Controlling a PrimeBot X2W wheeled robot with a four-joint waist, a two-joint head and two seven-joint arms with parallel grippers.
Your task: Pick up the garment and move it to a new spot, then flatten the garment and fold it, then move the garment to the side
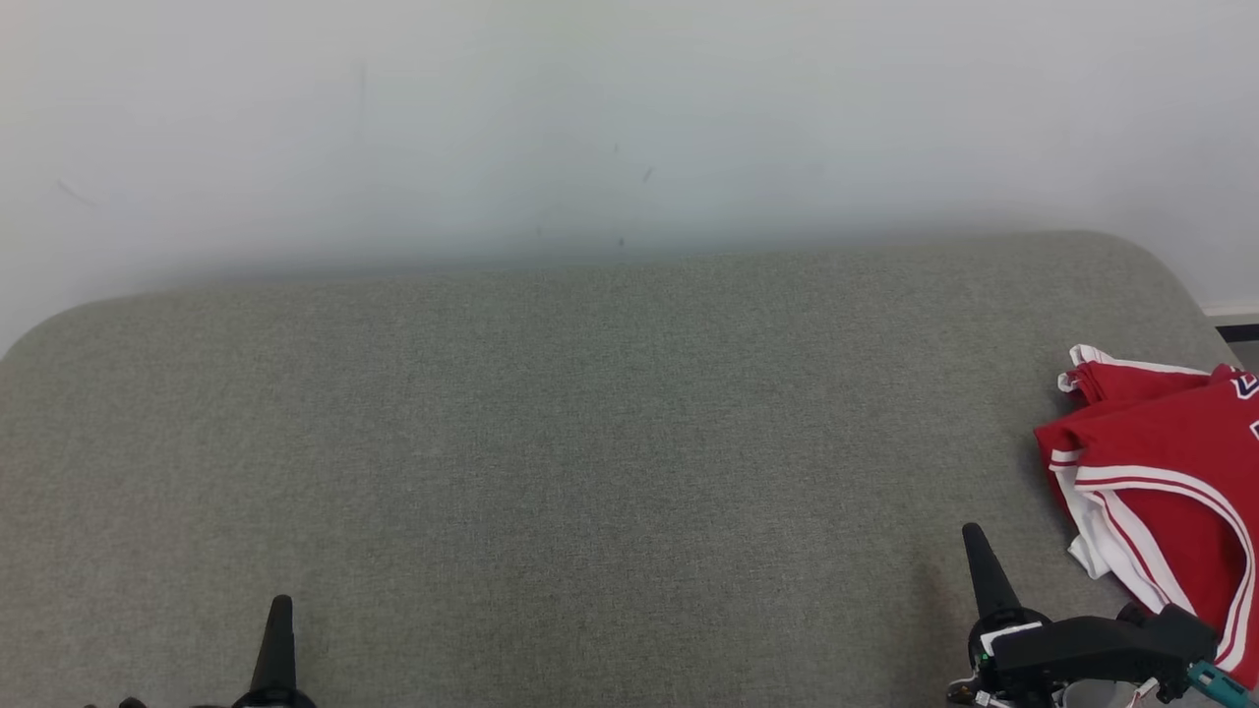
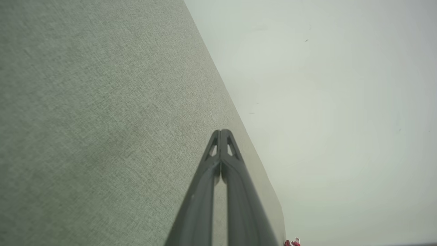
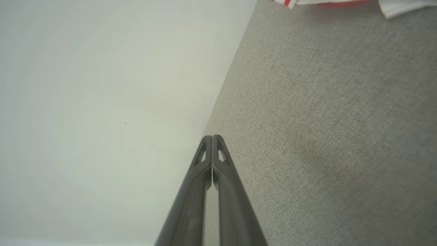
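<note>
A red garment (image 1: 1170, 472) with white stripes lies bunched at the right edge of the grey fabric surface (image 1: 590, 442), partly cut off by the picture's edge. My right gripper (image 1: 976, 536) is shut and empty, low at the right, just left of the garment and apart from it. A strip of the garment (image 3: 327, 2) shows at the top of the right wrist view, far from the shut right gripper (image 3: 212, 136). My left gripper (image 1: 281, 602) is at the lower left, shut on nothing. In the left wrist view, the left gripper (image 2: 221, 131) has its tips together, and a red scrap of garment (image 2: 292, 242) peeks at the bottom.
The grey surface has rounded far corners and stands against a pale wall (image 1: 629, 118). A dark floor strip (image 1: 1234, 329) shows beyond the right corner. Between the two grippers the cloth-covered top lies bare and wide.
</note>
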